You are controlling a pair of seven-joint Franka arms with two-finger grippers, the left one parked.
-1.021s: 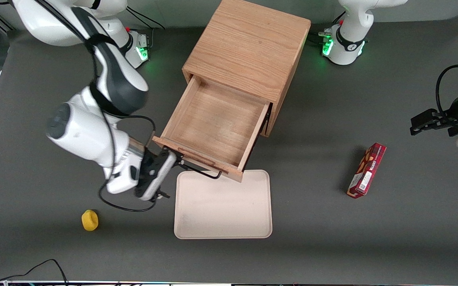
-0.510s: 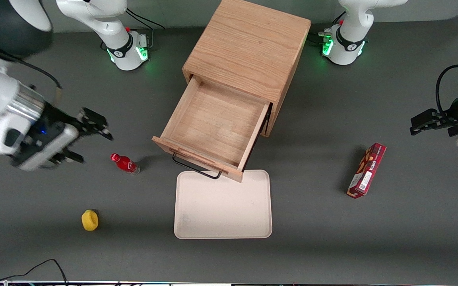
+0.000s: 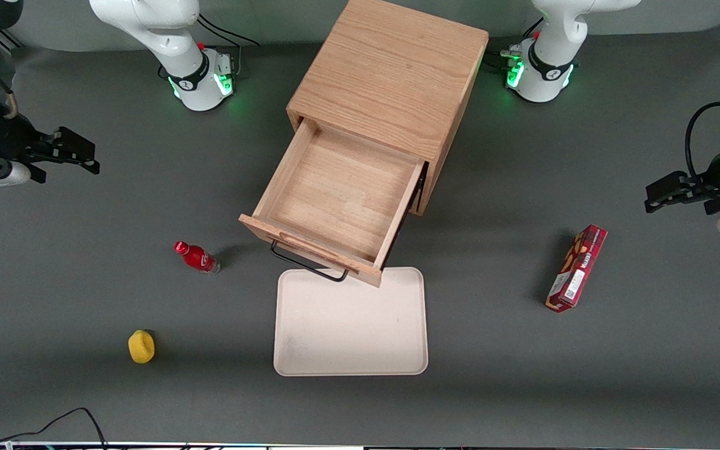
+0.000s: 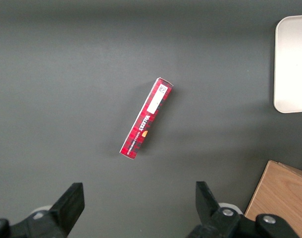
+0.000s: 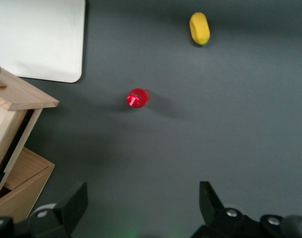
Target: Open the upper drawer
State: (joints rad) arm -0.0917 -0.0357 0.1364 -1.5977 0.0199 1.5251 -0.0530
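The grey worktop [image 3: 522, 387] is carrying an oak cabinet [image 3: 391, 75], and the upper drawer [image 3: 341, 197] is standing pulled well out, its black handle [image 3: 307, 265] hanging over the cream tray [image 3: 350, 331]. The gripper [image 3: 63, 153] is hovering toward the working arm's end, fingers [image 5: 74, 201] spread, gripping nothing, above a red bottle [image 3: 196, 257] and yellow object [image 3: 141, 347].

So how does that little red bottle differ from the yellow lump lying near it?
The small red bottle stands upright with a cap on top, while the rounded yellow object lies low with no cap. The bottle is beside the open light oak upper drawer; the yellow object is nearer the front camera. Both rest on the grey table, untouched: the open gripper hangs far off.
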